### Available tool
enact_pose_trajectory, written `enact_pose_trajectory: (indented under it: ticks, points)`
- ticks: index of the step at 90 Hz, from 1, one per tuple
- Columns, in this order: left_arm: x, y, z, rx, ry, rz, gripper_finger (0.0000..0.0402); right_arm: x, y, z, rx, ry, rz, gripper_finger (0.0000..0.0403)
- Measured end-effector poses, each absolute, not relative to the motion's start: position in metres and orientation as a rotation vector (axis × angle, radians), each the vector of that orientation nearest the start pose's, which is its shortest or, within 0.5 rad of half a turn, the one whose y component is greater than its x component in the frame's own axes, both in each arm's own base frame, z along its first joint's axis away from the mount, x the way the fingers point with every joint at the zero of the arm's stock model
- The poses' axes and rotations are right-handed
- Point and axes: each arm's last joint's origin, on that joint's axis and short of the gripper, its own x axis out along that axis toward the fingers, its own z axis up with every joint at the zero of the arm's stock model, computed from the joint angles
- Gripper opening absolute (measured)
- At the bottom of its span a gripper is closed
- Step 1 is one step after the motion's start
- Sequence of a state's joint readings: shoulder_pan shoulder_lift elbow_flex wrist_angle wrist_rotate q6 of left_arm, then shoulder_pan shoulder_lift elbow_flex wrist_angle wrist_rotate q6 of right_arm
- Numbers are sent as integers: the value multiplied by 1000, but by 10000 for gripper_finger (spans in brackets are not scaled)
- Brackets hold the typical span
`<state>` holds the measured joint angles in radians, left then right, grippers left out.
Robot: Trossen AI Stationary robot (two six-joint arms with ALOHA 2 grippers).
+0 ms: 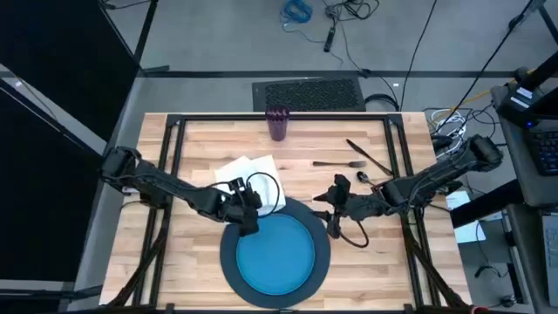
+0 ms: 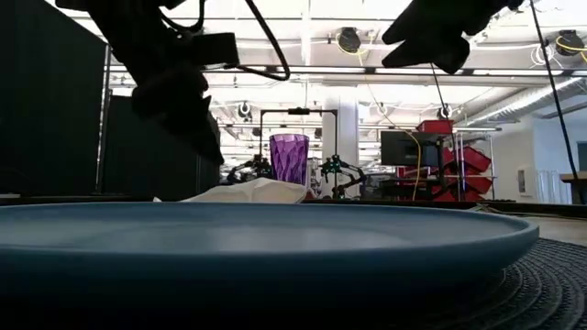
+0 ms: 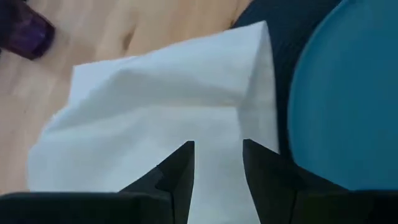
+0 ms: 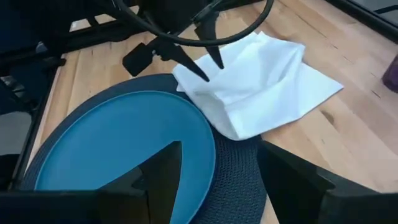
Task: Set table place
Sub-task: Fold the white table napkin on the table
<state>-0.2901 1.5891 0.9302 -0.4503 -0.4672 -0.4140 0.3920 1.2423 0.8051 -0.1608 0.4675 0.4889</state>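
Observation:
A blue plate [image 1: 277, 253] sits on a dark grey round charger [image 1: 324, 253] at the table's near middle. A white cloth napkin [image 1: 251, 173] lies crumpled behind them, its near fold resting on the charger's rim [image 4: 239, 134]. My left gripper [image 3: 217, 149] hovers open above that napkin, close to the plate's edge, and touches nothing. My right gripper [image 4: 217, 165] stands wide open above the charger's right side, pointing left. A purple cup [image 1: 278, 122] stands upright at the far edge.
A fork [image 1: 340, 163] and a knife [image 1: 370, 157] lie on the wood at the far right, with a small metal piece [image 1: 364, 178] near them. A black frame edges the table [image 1: 200, 139]. Bare wood shows left of the napkin and right of the charger.

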Motion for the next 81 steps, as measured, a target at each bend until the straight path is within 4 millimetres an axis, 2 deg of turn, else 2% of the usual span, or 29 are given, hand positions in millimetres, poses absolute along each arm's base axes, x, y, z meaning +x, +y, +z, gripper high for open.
enact_pose_trajectory:
  ticks: [13, 26, 58, 81]
  points:
    - [296, -77, 170, -1, 984, 311, 121, 245, 87, 251, 228, 510, -202, 196]
    - [298, -77, 153, 39, 1040, 336, 121, 245, 87, 251, 231, 511, -201, 196]
    - [299, -75, 152, 105, 1024, 373, 121, 244, 87, 250, 223, 525, -203, 196]
    - [300, -76, 143, 109, 1057, 371, 121, 244, 87, 250, 223, 525, -203, 196]
